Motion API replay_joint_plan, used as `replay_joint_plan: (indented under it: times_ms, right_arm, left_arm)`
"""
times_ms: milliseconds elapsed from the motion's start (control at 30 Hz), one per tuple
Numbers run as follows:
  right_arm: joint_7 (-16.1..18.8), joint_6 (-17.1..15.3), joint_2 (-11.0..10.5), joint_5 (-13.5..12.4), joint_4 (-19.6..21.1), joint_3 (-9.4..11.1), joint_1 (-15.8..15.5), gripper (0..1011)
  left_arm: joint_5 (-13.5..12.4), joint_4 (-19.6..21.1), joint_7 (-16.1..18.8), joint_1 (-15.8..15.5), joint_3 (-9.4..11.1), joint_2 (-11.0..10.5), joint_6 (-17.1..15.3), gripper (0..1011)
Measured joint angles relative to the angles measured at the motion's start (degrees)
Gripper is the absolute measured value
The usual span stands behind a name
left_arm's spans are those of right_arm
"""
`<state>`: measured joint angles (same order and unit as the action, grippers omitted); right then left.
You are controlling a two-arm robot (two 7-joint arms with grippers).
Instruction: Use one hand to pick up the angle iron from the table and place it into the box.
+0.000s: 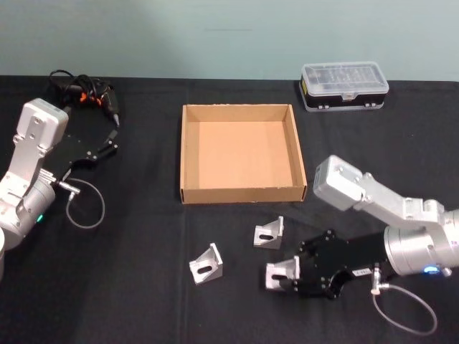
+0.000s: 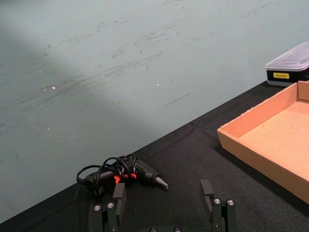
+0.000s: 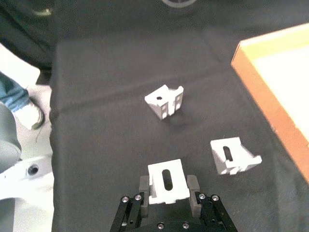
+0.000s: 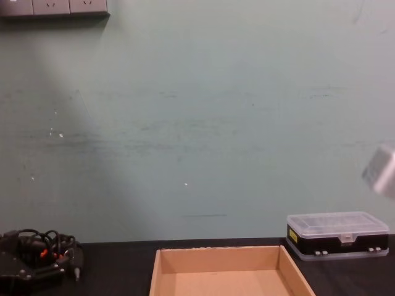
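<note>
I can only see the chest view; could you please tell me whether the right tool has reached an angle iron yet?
Observer: Yes, the right tool is shut on one angle iron at the near right of the table.
Operator: Are any others left out?
Observer: A second angle iron and a third angle iron lie on the table in front of the box, outside it.
Operator: And the left tool?
Observer: The left tool is open, parked at the table's left near a corded driver.
</note>
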<state>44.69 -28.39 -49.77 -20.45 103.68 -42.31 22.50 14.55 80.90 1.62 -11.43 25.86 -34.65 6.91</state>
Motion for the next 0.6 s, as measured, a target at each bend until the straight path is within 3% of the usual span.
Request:
replay_joint_plan:
  times_ms: [233, 433, 600]
  right_arm:
    - [-1.4, 0.2, 0.5, -2.7, 1.6, 2.7, 0.8, 474]
    - [-5.1, 1.3, 1.7, -5.3, 1.8, 6.5, 2.2, 474]
    - [-7.9, 2.3, 3.3, -5.6, 0.5, 8.0, 3.5, 474]
  left_arm:
    - [0.0, 0.0, 0.0, 0.0, 0.0, 0.0, 0.0, 1000]
    - [0.0, 0.0, 0.0, 0.0, 0.0, 0.0, 0.0, 1000]
    - [0.0, 0.0, 0.0, 0.0, 0.0, 0.0, 0.0, 1000]
